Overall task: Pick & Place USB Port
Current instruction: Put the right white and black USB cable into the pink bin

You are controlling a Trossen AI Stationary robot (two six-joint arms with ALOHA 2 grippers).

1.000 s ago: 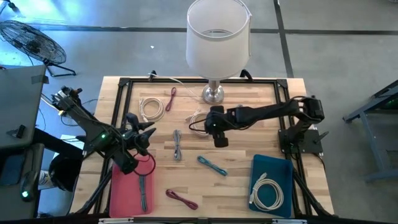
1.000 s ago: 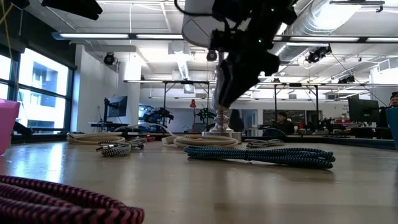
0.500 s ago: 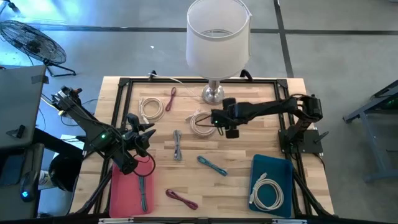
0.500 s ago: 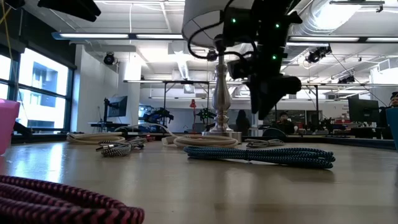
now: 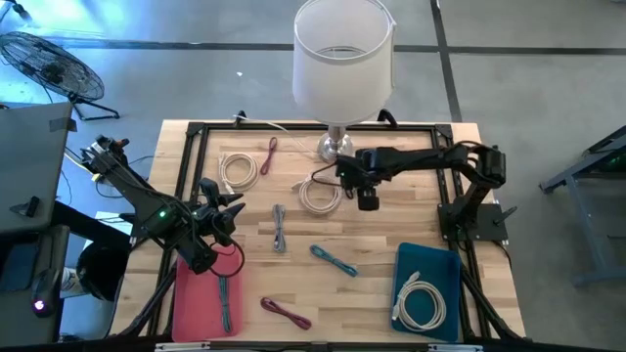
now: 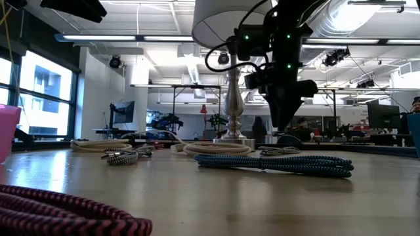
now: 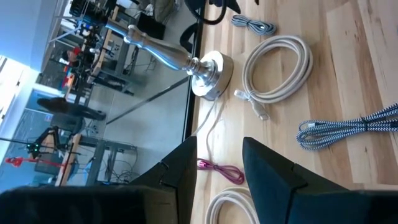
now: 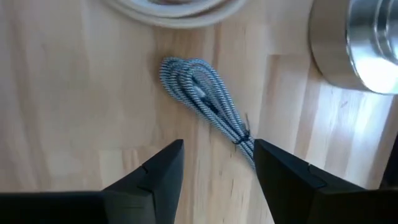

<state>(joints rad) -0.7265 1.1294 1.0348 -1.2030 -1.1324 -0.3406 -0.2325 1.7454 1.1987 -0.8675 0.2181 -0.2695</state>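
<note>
While the right gripper [image 8: 214,165] hovers with its fingers apart above the grey-and-white braided USB cable bundle [image 8: 205,102], that bundle lies on the wooden table [image 5: 391,230] beside the silver lamp base [image 8: 360,43]. It looks light, soft and floppy; the tied waist probably offers the firmest hold. The left gripper [image 7: 217,180] waits, part-open, over the pink tray [image 5: 196,298].

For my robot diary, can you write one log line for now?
right gripper: fingers open, over grey braided cable by lamp base | left gripper: open, idle by pink tray | cable: not gripped
</note>
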